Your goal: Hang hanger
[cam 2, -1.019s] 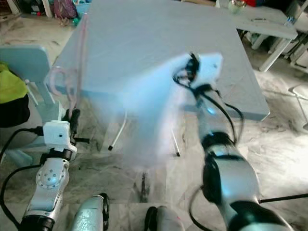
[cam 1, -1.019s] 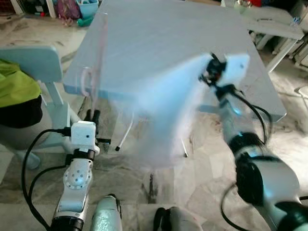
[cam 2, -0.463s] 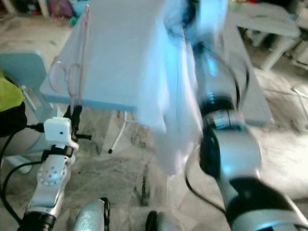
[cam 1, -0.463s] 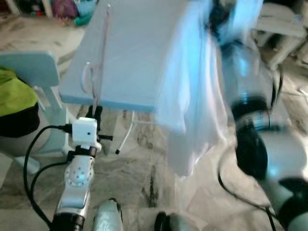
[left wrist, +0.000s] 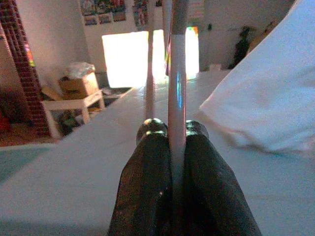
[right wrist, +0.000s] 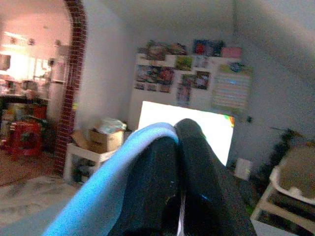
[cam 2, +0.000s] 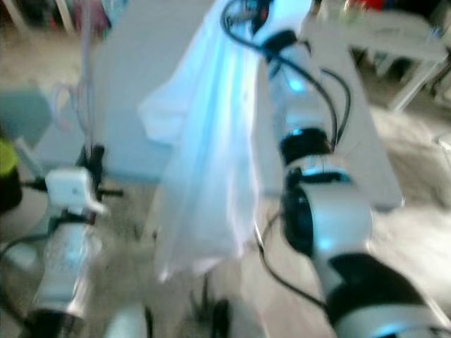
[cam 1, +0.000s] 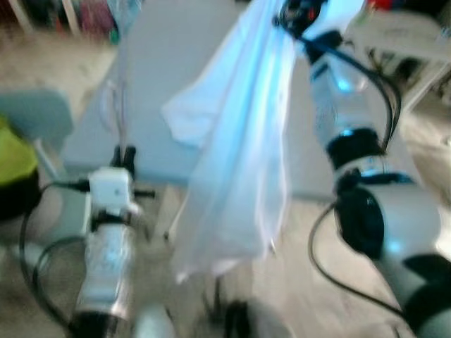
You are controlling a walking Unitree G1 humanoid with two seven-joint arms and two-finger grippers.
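Right end effector (cam 1: pixel 294 13) raised high, fingers (right wrist: pixel 189 162) pinched together on a white garment (cam 1: pixel 236 148) that hangs down below it, over the pale-blue counter (cam 1: pixel 151 84). Left end effector (left wrist: pixel 171 129) low, clamped on the thin pink hanger (left wrist: pixel 176 73), which stands upright just above its fingers, beside the cloth. Wall posters (right wrist: pixel 184 61) too blurred, no legible writing.
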